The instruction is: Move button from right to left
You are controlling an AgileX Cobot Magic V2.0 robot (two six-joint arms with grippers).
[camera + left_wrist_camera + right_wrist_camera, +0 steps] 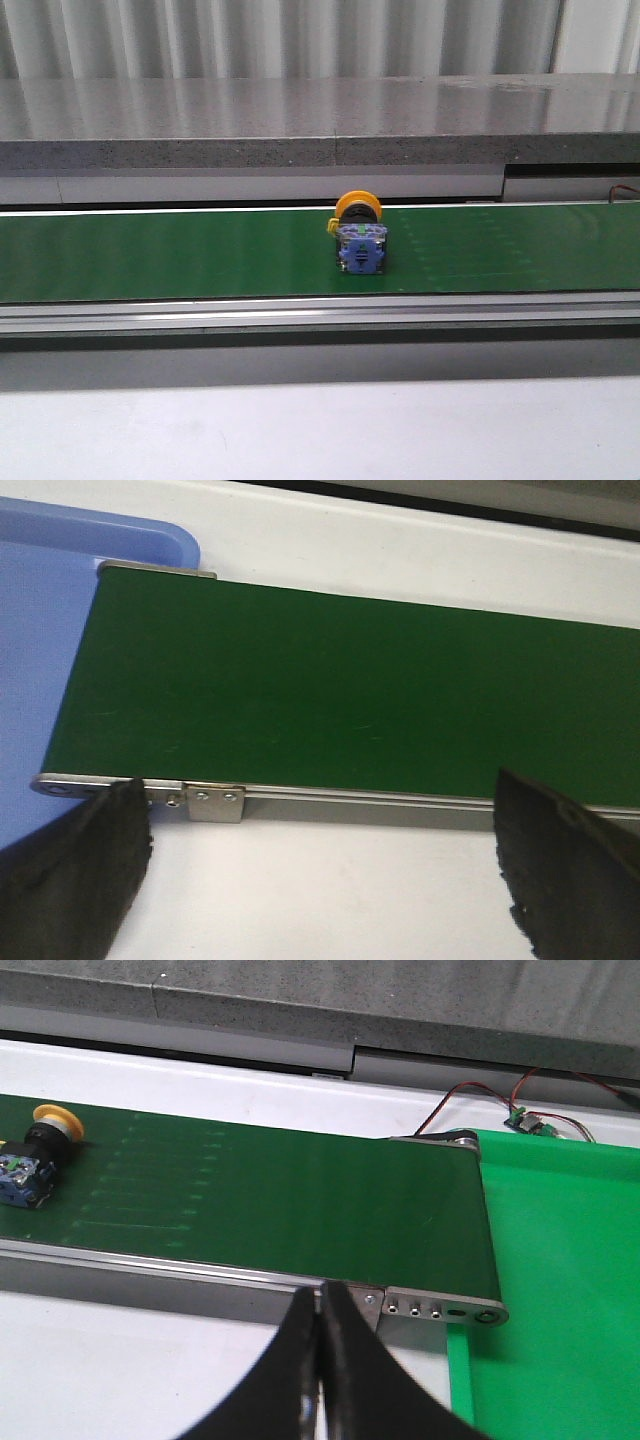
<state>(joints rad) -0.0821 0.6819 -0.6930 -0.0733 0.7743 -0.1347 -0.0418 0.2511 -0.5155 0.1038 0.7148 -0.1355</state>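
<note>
The button (360,236) lies on its side on the green belt (180,255), its yellow-orange cap toward the far edge and its blue-and-clear body toward me. In the right wrist view the button (33,1157) sits far along the belt (300,1200), well away from my right gripper (321,1295), which is shut with nothing between its fingers and hovers over the belt's near rail. My left gripper (320,860) is open above the white table beside the belt (340,690); no button shows in that view. Neither gripper appears in the front view.
A blue tray (40,660) lies at the belt's left end and a green tray (560,1280) at its right end. Red and black wires with a small circuit board (525,1120) sit behind the right end. A grey ledge (300,125) runs behind the belt.
</note>
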